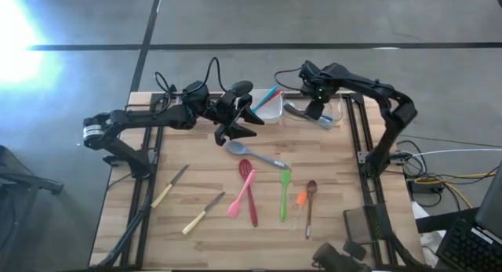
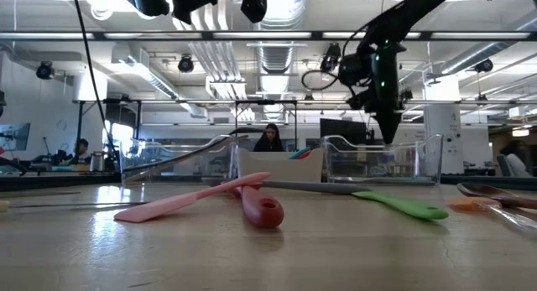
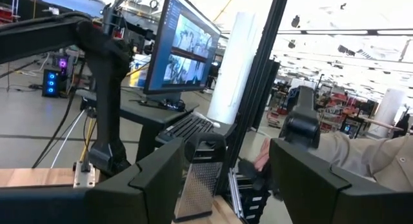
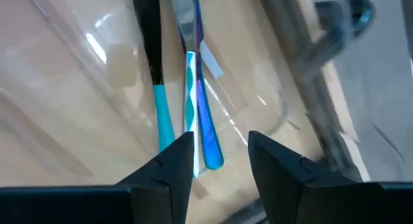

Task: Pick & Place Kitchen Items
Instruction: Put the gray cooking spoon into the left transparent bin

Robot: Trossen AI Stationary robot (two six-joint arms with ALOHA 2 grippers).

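My right gripper [image 4: 221, 150] hangs open, fingers pointing down, just above a clear plastic tray [image 1: 336, 114] at the table's far right. In that tray lie a blue-handled utensil [image 4: 208, 130] and a black one with a teal handle [image 4: 160, 101]; neither is touched. My left gripper [image 3: 226, 166] is held open and high over the far middle of the table [image 1: 239, 125], with nothing between its fingers. On the wood lie a grey spoon [image 1: 255, 154], red slotted spoon [image 1: 249, 190], pink spatula [image 1: 239, 200], green spatula [image 1: 284, 194], wooden spoon [image 1: 311, 205] and two wooden-handled knives [image 1: 169, 186].
A white tray [image 1: 272, 109] with a red and a blue utensil leaning out of it stands between the grippers at the far edge. A small orange piece [image 1: 300, 199] lies by the wooden spoon. A person [image 3: 361, 156] sits beyond the table's near edge, toward the right.
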